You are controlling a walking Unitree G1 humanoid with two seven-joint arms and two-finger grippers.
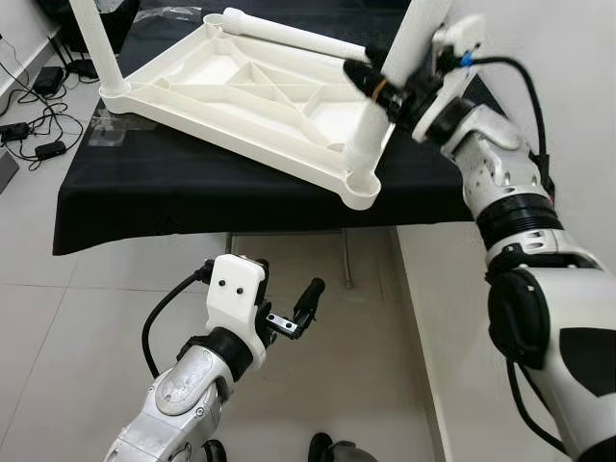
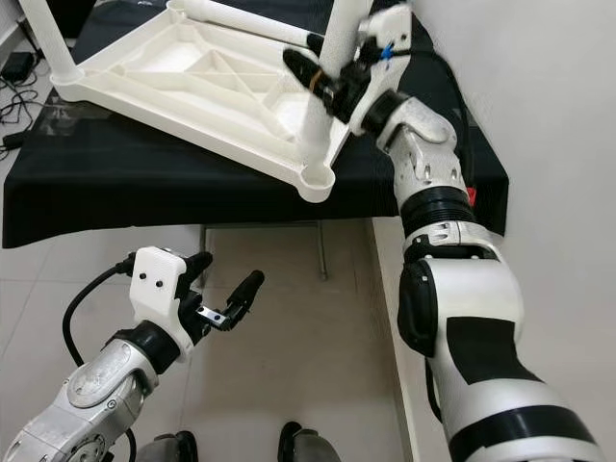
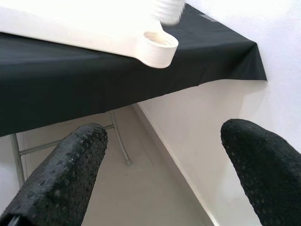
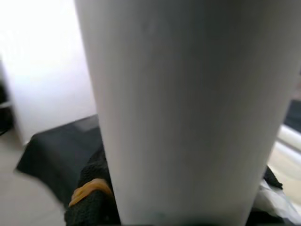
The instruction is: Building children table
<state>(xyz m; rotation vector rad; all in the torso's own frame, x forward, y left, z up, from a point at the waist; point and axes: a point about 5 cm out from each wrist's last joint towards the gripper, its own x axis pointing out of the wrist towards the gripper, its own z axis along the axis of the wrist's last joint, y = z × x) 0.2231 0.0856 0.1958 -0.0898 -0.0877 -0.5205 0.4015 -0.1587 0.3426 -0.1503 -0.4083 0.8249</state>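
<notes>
the white table top [image 1: 241,91] lies upside down on a black cloth [image 1: 173,183] over a work table, its ribbed underside facing up so the corner sockets can take legs. one leg [image 1: 94,43] already stands at the near left corner and another leg [image 1: 289,34] lies along the far edge. the right gripper [image 1: 380,89] is clamped around a white leg [image 1: 390,87] near the right corner, holding it slightly tilted with its ridged foot resting just beside the empty near-right socket [image 1: 361,183], most likely to steer it in. the left gripper [image 1: 294,313] hangs low and near, over the tiled floor [image 1: 96,318] below the cloth's edge, fingers spread wide and holding nothing, clear of the work.
</notes>
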